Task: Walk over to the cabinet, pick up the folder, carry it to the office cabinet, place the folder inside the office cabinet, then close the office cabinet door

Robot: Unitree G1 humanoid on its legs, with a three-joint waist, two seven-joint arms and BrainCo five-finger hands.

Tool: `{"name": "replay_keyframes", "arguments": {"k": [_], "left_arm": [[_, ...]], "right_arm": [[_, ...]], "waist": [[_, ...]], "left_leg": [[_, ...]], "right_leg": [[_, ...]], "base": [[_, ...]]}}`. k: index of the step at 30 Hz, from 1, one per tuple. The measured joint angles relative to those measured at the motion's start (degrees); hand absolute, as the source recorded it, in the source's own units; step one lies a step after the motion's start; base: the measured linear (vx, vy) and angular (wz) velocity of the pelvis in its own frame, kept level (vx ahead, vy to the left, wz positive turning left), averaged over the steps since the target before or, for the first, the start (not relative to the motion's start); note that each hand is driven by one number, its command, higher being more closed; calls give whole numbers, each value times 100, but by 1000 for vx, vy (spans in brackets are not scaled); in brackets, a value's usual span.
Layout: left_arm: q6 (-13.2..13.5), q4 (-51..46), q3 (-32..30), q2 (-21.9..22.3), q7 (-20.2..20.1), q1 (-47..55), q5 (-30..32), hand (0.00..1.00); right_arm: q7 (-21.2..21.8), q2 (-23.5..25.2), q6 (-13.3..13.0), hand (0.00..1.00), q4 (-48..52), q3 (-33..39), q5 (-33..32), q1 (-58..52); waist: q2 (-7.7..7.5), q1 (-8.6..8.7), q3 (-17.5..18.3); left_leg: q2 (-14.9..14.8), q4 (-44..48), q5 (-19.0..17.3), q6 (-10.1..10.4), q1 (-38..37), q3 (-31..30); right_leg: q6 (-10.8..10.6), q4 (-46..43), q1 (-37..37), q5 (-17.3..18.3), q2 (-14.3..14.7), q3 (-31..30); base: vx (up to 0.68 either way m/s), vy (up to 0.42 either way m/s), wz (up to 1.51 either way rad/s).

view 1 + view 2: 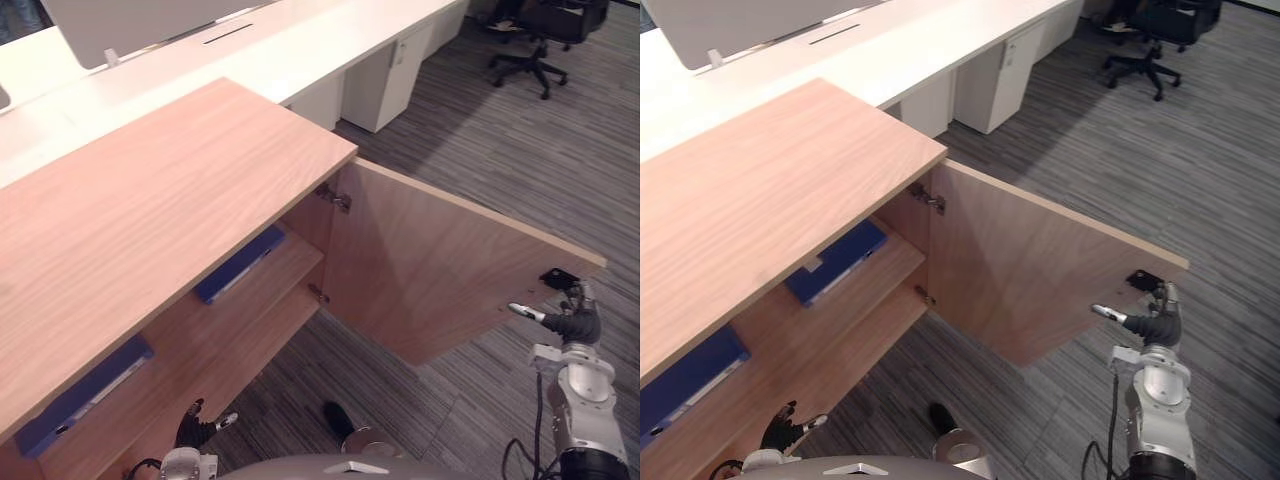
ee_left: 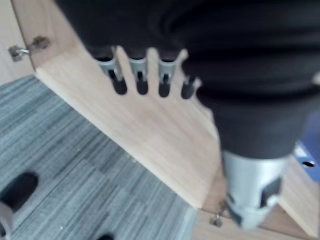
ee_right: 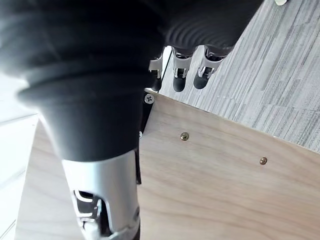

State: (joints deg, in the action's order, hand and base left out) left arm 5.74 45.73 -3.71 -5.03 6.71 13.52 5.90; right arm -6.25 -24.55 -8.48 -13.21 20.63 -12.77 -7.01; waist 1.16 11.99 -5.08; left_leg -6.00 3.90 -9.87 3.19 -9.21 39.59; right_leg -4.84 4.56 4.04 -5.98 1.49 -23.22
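Note:
The wooden office cabinet (image 1: pixel 150 210) stands at my left with its door (image 1: pixel 430 270) swung wide open toward the right. A blue folder (image 1: pixel 240 262) lies flat on the upper shelf (image 1: pixel 270 300) inside, and a second blue folder (image 1: pixel 85 395) lies further left under the top. My right hand (image 1: pixel 572 325) is at the door's free edge, just below the black latch (image 1: pixel 556 277), thumb stretched out, fingers (image 3: pixel 182 67) relaxed against the door's edge (image 3: pixel 225 175) and holding nothing. My left hand (image 1: pixel 195 428) hangs low in front of the cabinet, its fingers (image 2: pixel 141 75) straight over a wooden board (image 2: pixel 150 135).
A long white desk (image 1: pixel 300 50) runs behind the cabinet, with white pedestal units (image 1: pixel 385 75) under it and a grey screen (image 1: pixel 130 25) on top. A black office chair (image 1: pixel 540 40) stands at the far right. Grey striped carpet (image 1: pixel 520 170) spreads beyond the door.

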Motion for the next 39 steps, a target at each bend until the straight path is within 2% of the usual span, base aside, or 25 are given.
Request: {"name": "replay_keyframes", "arguments": {"k": [3, 8, 13, 16, 19, 23, 25, 29, 32, 39], "left_arm": [[0, 0, 34, 0, 0, -58, 4, 0], [-7, 12, 40, 27, 3, -153, 113, 0], [-19, 64, 47, 144, 29, -255, 120, 0], [-29, 251, 62, 176, 53, -349, 173, 0], [-55, 464, 53, 165, 73, -384, 226, 0], [-87, 488, 55, 156, 138, -449, 226, 0], [-106, 493, 62, 149, 183, -484, 227, 0], [-128, 502, 248, 89, 202, -538, 305, 0], [-130, 508, 412, 85, 199, -695, 340, 0], [-140, 560, 565, 60, 200, -696, 340, 0]], "right_arm": [[11, 403, -1, 0, 460, -59, 190, -284], [28, 1080, -23, 0, 1288, -271, 203, -963], [22, 1633, -162, 0, 1930, -638, 197, -1702], [18, 1771, -291, 0, 2139, -899, 199, -2178], [19, 1888, -268, 0, 2128, -1061, 202, -2330], [14, 1947, -247, 0, 2122, -1422, 225, -2459], [117, 1948, -270, 0, 2136, -1906, 326, -2648], [286, 1942, -226, 0, 2136, -2838, 548, -2813], [487, 1946, -181, 0, 2136, -3318, 656, -2726], [645, 1950, -153, 0, 2109, -3626, 656, -1934]], "waist": [[-20, 17, -9], [-135, -7, -59], [-144, 25, -45], [-153, 43, -34], [-165, 27, -28], [-183, -88, -17], [-225, -162, 8], [-413, -300, 119], [-441, -439, 147], [-514, -697, 225]], "left_leg": [[-31, 26, -3, 6, -25, 68], [-84, 57, -9, 15, -56, 140], [-120, 112, -3, 6, 11, 73], [-111, 116, 24, -21, 43, -103], [-81, 96, 75, -39, 104, -337], [11, -74, 253, -47, 239, -740], [83, -262, 426, -80, 267, -1003], [167, -539, 614, -102, 329, -1330], [205, -880, 859, -90, 359, -1627], [345, -887, 1103, -198, 620, -2282]], "right_leg": [[13, 2, 2, -25, 45, -81], [66, 30, 12, -77, 83, -149], [78, 1, 30, -129, 65, -99], [76, 1, -9, -132, 15, 68], [75, -2, -21, -149, -142, 695], [96, -45, 2, -106, -243, 1063], [92, -73, 3, -97, -284, 1260], [64, -113, 44, -68, -334, 1512], [-17, -165, 100, 212, -329, 1697], [-18, -301, 123, 214, -511, 2124]], "base": [[-65, -102, -15], [-72, -100, -13], [-39, -101, 4], [-67, -97, 23], [-103, -94, 33], [-113, -93, 49], [-88, -61, 42], [-121, -46, 21], [-107, -40, 38], [-42, -5, 50]]}}
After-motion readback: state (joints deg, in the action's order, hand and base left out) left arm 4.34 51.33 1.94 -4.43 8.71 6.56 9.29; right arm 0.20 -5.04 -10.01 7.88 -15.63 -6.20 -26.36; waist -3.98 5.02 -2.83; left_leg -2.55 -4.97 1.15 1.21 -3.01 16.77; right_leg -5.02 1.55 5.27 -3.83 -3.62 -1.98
